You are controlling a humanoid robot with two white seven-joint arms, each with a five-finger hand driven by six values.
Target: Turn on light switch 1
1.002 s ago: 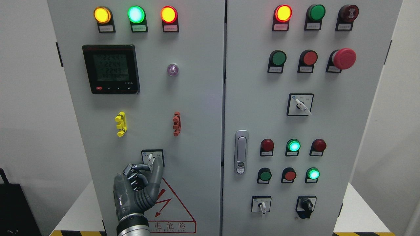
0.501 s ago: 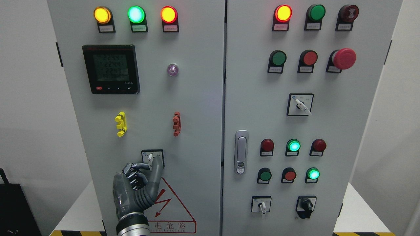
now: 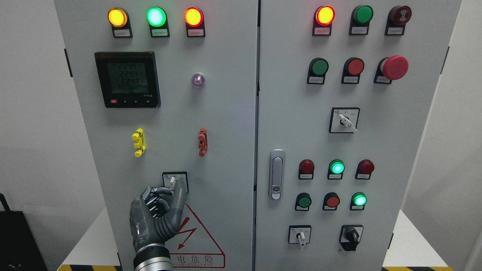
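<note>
The left hand (image 3: 160,210) is raised against the cabinet's left door (image 3: 226,131), its thumb and forefinger pinched on the white lever of the rotary switch (image 3: 174,181) directly above the knuckles. Bare panel lies to its right. The warning triangle (image 3: 196,237) behind is partly covered; the wrist is cut off below.

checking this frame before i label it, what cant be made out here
- Head view: the small labels under the lamps are too small to read.
- The left robot hand covers the lower part of the switch, so its grip is unclear.
- The meter digits are blurred.
- The right robot hand is out of frame.
</note>
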